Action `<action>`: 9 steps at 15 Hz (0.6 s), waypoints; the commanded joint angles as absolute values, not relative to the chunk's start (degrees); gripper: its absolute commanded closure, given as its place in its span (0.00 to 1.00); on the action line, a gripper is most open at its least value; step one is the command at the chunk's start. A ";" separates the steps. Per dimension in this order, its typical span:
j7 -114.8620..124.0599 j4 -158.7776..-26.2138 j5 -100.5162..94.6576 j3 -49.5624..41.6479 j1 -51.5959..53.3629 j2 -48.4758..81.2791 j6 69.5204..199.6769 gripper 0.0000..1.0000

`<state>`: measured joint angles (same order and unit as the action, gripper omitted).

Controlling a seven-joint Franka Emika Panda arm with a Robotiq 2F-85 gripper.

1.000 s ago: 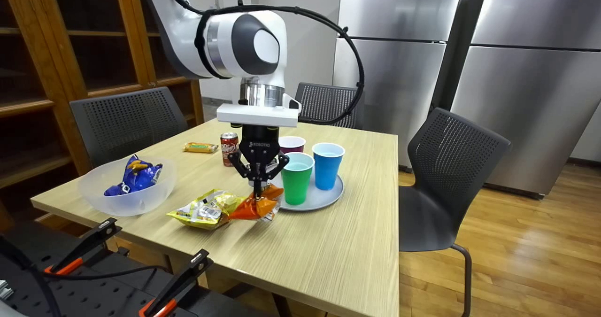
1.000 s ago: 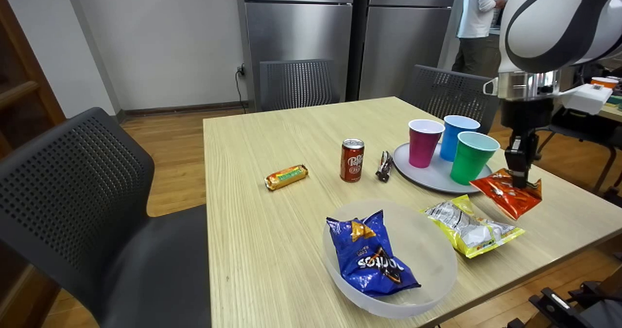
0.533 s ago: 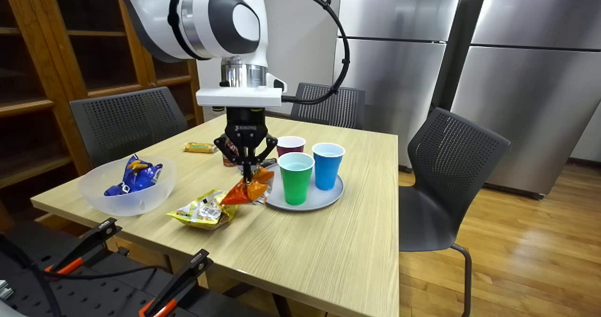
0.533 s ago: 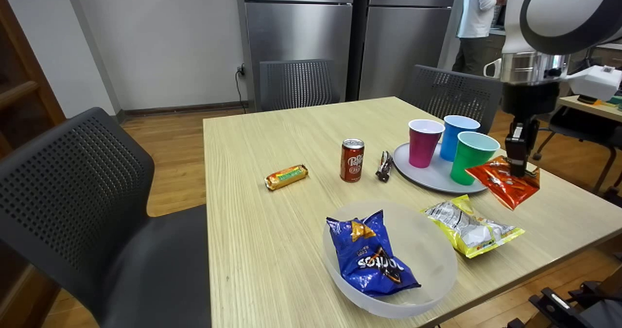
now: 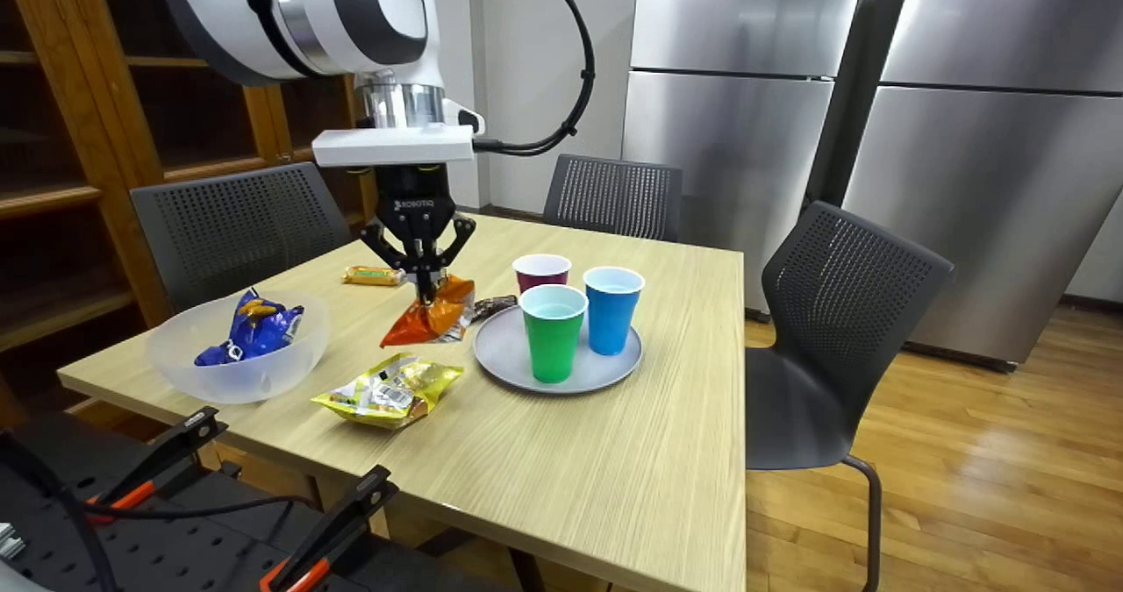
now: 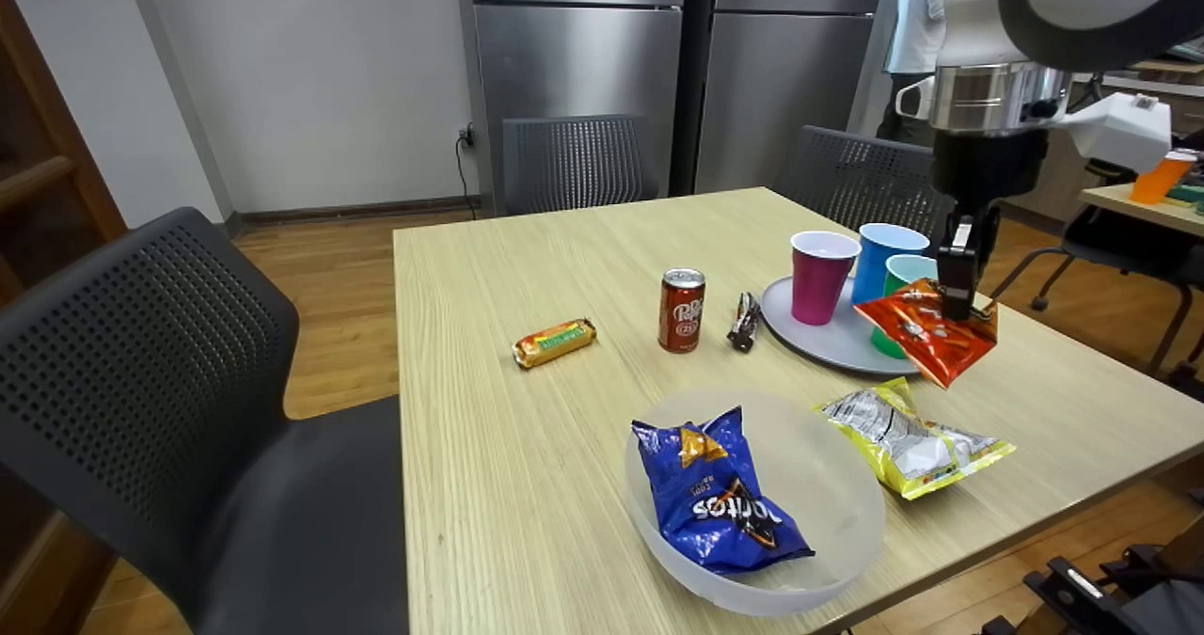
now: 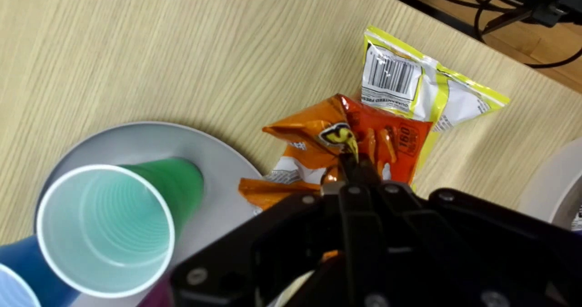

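Franka arm [image 5: 351,26]: reaches in over the wooden table [image 5: 614,469] from the upper left of an exterior view, its rounded white-and-dark joint high above the tabletop, the wrist dropping straight down from it.
Wrist: silver flange [image 5: 402,105] upright, a white housing [image 5: 395,146] mounted beneath it, a black cable [image 5: 583,74] bowing out to one side.
Robotiq gripper [image 5: 426,297]: points down in both exterior views, side linkages splayed, jaws pinched together on the orange snack bag [image 6: 926,339].
Held bag: gripped near its middle, off the tabletop, corners spread to either side; in the wrist view it overlaps part of the yellow chip bag [image 5: 390,390].
Yellow bag: lies on the table between bowl and plate.
Gray plate [image 5: 504,360]: carries a green cup [image 5: 553,338], a blue cup [image 5: 612,316] and a magenta cup [image 6: 825,277], all upright.
Frosted bowl [image 6: 837,484]: near the table's edge, a blue Doritos bag [image 6: 720,494] inside.
Dr Pepper can [image 6: 682,310]: upright, near a dark-wrapped bar [image 6: 744,322].
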<state>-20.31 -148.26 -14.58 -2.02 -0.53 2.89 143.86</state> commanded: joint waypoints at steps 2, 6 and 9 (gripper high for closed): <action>-16.85 -150.09 -15.88 0.91 1.96 -0.56 145.13 1.00; -15.58 -150.16 -16.02 3.11 4.17 -1.41 145.67 1.00; -14.67 -149.84 -16.25 4.67 5.76 -1.46 146.07 1.00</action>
